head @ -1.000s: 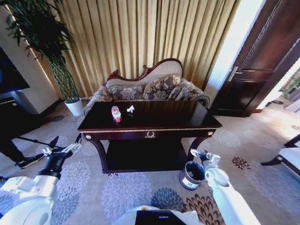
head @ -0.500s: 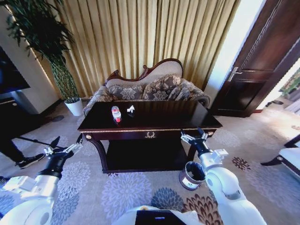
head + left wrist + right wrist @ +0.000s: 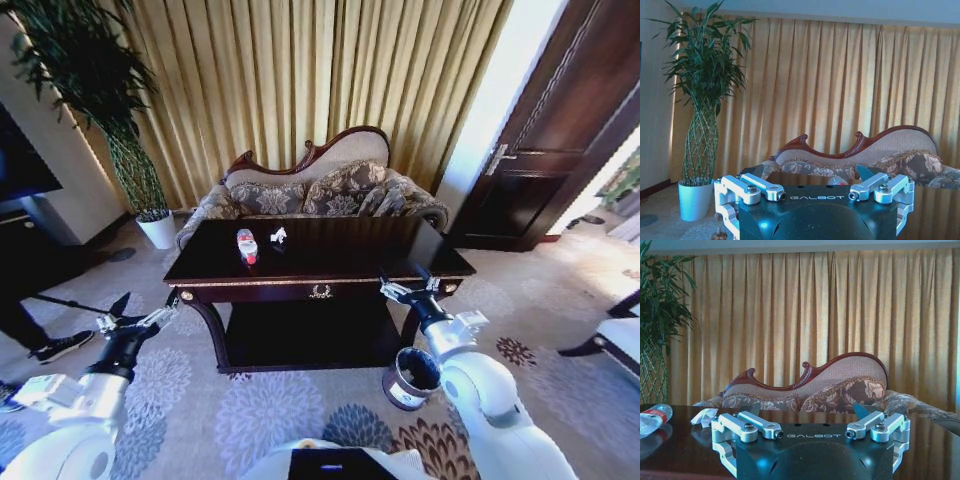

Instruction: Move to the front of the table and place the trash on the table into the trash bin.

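Dark glossy wood makes up the desk (image 3: 330, 262), which stands on patterned carpet (image 3: 250, 400) in front of a sofa (image 3: 320, 190) and gold curtains (image 3: 320, 80). At far left in the head view a plant (image 3: 95, 90) rises from a white pot (image 3: 158, 228).

The left tool (image 3: 143, 318) is held above desk height off the desk's left front corner, over the carpet, its fingers spread wide and holding nothing. In the left wrist view the left tool's finger links (image 3: 760, 187) stand well apart, with the plant (image 3: 702, 95) and pot (image 3: 694, 199) beyond.

On the desk's left rear part lies the bottle (image 3: 246, 245), clear with a red label and red cap. Just beside it, toward the right, sits a crumpled white paper scrap (image 3: 278, 235). In the right wrist view the bottle (image 3: 652, 418) and the scrap (image 3: 704, 416) rest on the shiny top, close together but apart.

The right tool (image 3: 409, 288) is raised at the desk's front edge near its right corner, fingers open and empty. The bin (image 3: 411, 377), dark with a pale label and black liner, stands on the carpet below the right tool, by the desk's right front leg.
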Tool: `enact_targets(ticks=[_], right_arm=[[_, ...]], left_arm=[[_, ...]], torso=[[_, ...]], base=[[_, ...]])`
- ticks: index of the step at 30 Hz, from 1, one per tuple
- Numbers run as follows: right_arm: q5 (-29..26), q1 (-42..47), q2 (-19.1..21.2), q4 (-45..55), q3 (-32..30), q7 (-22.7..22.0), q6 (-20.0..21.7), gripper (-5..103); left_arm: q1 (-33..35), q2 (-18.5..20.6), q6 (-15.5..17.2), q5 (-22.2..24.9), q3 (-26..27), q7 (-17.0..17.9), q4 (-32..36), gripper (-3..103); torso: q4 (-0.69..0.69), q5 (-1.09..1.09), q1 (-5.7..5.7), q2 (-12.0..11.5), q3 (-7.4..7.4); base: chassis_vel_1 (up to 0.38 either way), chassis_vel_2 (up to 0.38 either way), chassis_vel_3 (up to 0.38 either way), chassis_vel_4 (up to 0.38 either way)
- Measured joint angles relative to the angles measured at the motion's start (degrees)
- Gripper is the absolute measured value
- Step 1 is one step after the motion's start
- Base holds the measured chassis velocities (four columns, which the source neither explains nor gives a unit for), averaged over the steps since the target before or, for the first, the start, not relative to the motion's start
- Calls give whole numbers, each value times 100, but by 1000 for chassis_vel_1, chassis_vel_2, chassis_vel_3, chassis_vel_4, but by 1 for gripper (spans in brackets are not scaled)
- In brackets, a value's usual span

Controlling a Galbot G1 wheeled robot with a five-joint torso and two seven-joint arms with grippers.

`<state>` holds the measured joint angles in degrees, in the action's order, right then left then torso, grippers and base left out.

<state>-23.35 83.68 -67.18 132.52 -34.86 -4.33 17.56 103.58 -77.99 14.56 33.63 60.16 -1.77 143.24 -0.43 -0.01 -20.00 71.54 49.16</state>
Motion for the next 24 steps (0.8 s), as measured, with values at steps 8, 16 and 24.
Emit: enact_targets(ticks=[8,16,24], right_arm=[[-2,17,9,48,51,-16,29,100],[-422,-50,212,-31,201,-97,30,100],[-1491,-1020,950,-817,1109,-118,117,100]], left_arm=[[-7,-1,0,0,-3,5,0,100],[12,-5,-3,12,17,5,0,100],[30,-45,-12,-29,20,4,0,100]], torso=[[0,0,-7,-4,3],[-1,1,-10,-6,4],[1,0,4,2,-1]], base=[[-237,227,238,-221],[-101,89,74,-76],[25,-20,-25,26]])
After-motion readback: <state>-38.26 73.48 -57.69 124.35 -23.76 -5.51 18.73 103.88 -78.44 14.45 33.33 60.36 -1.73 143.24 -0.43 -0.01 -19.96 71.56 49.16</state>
